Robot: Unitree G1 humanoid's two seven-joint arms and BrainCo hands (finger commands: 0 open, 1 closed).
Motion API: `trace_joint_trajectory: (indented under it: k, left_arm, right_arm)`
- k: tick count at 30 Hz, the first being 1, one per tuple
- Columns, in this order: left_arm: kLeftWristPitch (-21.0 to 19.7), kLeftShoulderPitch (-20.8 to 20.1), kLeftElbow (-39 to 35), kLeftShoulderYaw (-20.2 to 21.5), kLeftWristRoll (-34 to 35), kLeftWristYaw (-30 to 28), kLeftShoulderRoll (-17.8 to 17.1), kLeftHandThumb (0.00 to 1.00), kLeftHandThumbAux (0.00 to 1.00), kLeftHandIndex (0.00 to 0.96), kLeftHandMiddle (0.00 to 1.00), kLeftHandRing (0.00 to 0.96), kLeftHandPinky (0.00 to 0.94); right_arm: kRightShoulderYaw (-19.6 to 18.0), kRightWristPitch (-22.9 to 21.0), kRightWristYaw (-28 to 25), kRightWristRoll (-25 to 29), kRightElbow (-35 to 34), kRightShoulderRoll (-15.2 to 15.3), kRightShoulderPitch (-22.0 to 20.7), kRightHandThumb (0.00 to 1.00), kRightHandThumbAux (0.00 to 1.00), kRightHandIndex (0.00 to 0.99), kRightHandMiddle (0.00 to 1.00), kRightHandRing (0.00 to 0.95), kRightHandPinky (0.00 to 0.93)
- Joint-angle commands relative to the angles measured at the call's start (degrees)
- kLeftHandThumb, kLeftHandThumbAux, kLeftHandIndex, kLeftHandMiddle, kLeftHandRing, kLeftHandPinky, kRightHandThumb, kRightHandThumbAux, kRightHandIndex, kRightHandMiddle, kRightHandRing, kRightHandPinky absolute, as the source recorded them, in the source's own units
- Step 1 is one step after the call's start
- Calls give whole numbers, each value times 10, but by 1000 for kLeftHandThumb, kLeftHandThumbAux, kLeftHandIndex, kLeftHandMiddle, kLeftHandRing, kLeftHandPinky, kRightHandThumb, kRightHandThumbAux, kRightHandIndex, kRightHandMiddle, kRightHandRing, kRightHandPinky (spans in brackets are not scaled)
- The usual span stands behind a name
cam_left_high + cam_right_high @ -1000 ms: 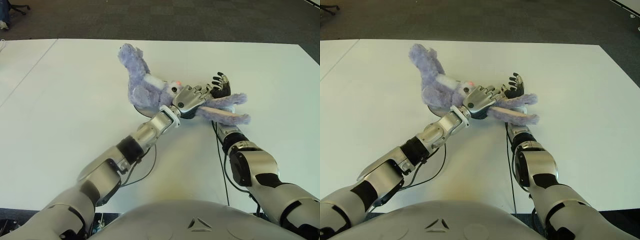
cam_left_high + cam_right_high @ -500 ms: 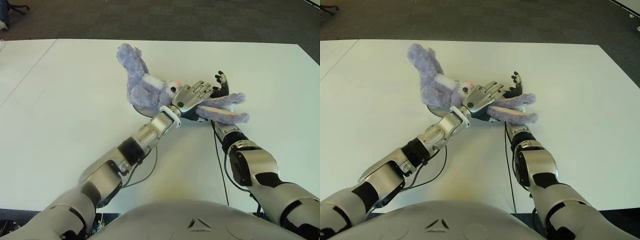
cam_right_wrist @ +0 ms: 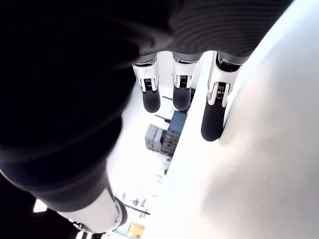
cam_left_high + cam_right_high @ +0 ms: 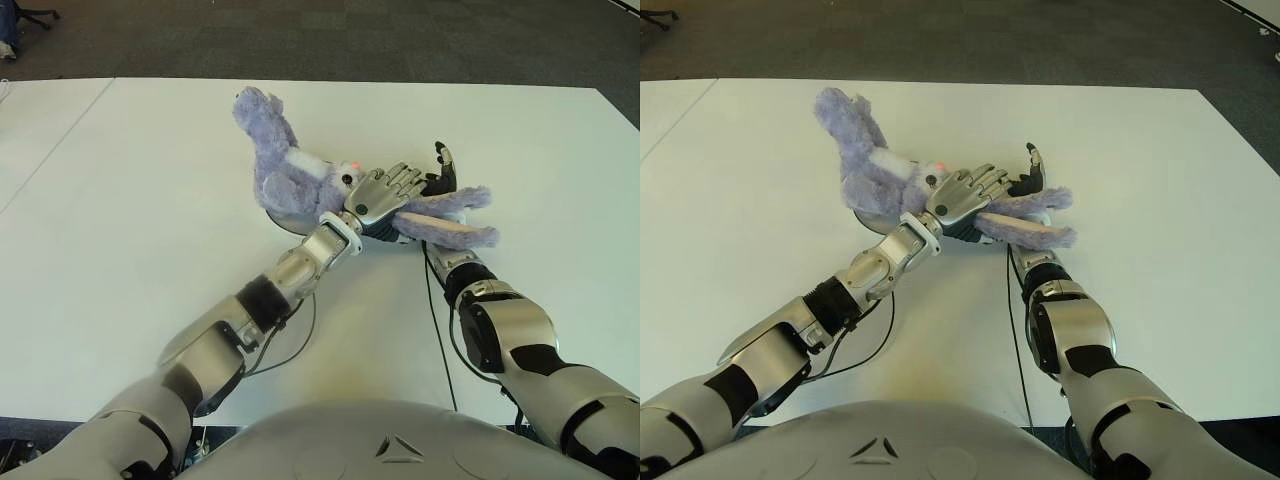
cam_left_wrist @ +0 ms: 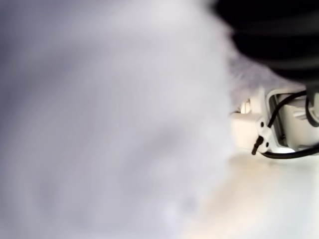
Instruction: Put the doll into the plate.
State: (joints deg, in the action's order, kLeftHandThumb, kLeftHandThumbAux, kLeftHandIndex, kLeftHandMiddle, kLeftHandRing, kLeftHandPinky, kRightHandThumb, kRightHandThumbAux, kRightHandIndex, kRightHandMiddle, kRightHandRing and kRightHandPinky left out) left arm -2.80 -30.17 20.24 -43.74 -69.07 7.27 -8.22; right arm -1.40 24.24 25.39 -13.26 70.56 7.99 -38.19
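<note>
A purple plush doll (image 4: 285, 165) lies across a grey plate (image 4: 281, 219) at the middle of the white table (image 4: 120, 200); only the plate's near rim shows beneath it. Its long ears (image 4: 455, 215) trail off to the right onto the table. My left hand (image 4: 385, 190) lies flat on top of the doll's head, fingers stretched out and not curled around it. Purple fur (image 5: 99, 119) fills the left wrist view. My right hand (image 4: 441, 172) stands just behind the trailing ears, open, with straight fingers (image 3: 215, 112) holding nothing.
A black cable (image 4: 437, 320) runs along the table beside my right forearm. Another cable (image 4: 290, 345) loops under my left forearm. Dark carpet (image 4: 350, 40) lies beyond the table's far edge, and a seam (image 4: 50, 150) crosses the table at the left.
The left hand's fingers, curled on the doll a second ago, have straightened and lie flat. The doll settled slightly left. The right hand's fingers opened wider.
</note>
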Motion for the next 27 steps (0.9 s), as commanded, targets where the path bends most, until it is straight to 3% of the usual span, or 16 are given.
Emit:
trace_joint_trajectory:
  k: [1,4,9,11,14,19,22,27]
  left_arm:
    - [-7,33,27,-2,16,-16,-12,142,255,0,0,0,0]
    - [-8,35,26,-2,19,-18,-12,140,253,0,0,0,0]
    - [-9,70,-73,2,23,-77,-43,119,237,0,0,0,0]
    - [-9,82,-112,4,25,-105,-54,112,234,0,0,0,0]
    - [-4,113,-230,14,35,-194,-91,108,230,0,0,0,0]
    - [0,131,-360,33,58,-309,-126,103,218,0,0,0,0]
    - [26,111,-437,57,141,-408,-167,104,202,0,0,0,0]
    - [50,92,-474,81,233,-474,-192,108,191,0,0,0,0]
  right_arm:
    - [5,-59,1,-8,74,-28,110,384,836,94,142,142,170]
    - [8,-64,-2,-9,72,-22,109,413,837,113,168,165,194]
    - [-1,-70,-17,2,74,-26,108,442,843,144,194,186,206]
    - [-4,-70,-22,6,74,-27,107,435,846,124,176,168,168]
    - [-16,-58,-31,17,74,-29,110,410,857,103,159,150,150]
    - [-19,-45,-26,17,71,-32,110,379,858,95,153,143,144]
    - [-22,-34,-15,14,74,-40,114,337,862,91,142,129,114]
    - [-27,-23,-8,12,75,-43,116,336,867,101,149,138,131]
